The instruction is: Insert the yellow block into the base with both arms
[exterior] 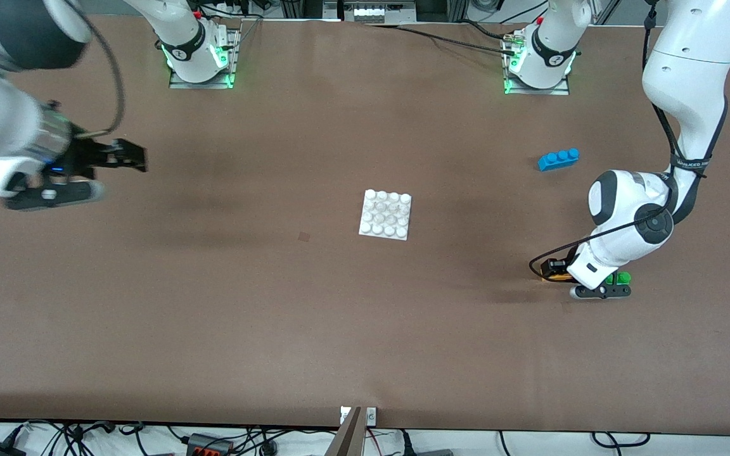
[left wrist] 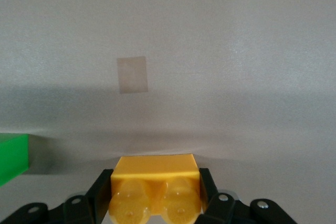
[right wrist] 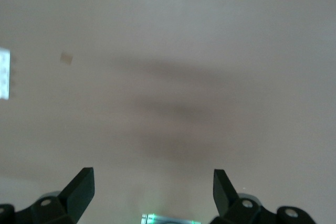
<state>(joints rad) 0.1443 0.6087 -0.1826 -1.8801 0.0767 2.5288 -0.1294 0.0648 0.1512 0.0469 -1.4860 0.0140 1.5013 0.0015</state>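
The yellow block (left wrist: 156, 187) sits between the fingers of my left gripper (left wrist: 156, 203), which are closing on its two sides, studs toward the camera. In the front view this gripper (exterior: 561, 271) is low at the table at the left arm's end, and only a sliver of the yellow block (exterior: 555, 277) shows under the wrist. The white studded base (exterior: 386, 214) lies at the table's middle. My right gripper (exterior: 129, 156) is open and empty, up over the right arm's end of the table; its fingers (right wrist: 80, 188) stand wide apart. The base's edge (right wrist: 4, 73) shows in the right wrist view.
A green brick (exterior: 619, 278) lies right beside the left gripper and also shows in the left wrist view (left wrist: 11, 158). A blue brick (exterior: 558, 159) lies farther from the front camera, toward the left arm's base. A small tape patch (exterior: 303, 236) marks the table near the base.
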